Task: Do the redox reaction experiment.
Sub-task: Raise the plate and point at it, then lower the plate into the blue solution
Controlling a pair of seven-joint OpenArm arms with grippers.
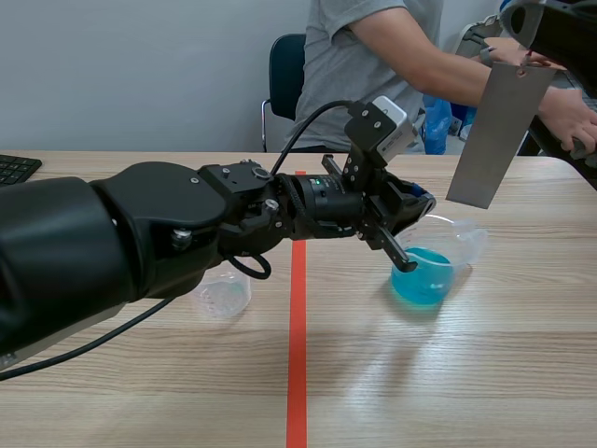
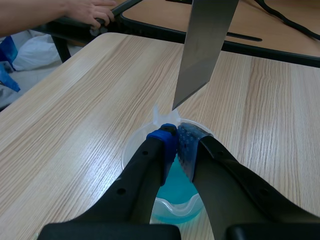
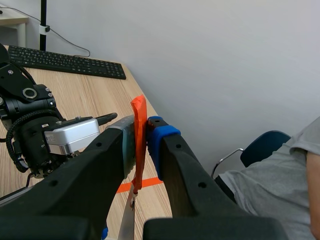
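Note:
A clear beaker (image 1: 424,280) of blue liquid stands right of the red tape line. My left gripper (image 1: 403,261) reaches across to it and is shut on nothing, its fingertips above the beaker (image 2: 135,150). A grey metal sheet (image 1: 490,135) hangs from an orange tag (image 3: 139,130), with my right gripper (image 3: 141,131) shut on that tag high at the right (image 1: 527,58). The lower corner of the sheet (image 2: 202,50) hovers just above the beaker's far rim, clear of the liquid.
A small empty clear cup (image 1: 222,294) sits left of the tape line, under my left arm. A keyboard (image 1: 14,168) lies at the far left edge. A person (image 1: 373,56) sits across the table, hands (image 1: 569,117) on a black frame at the right.

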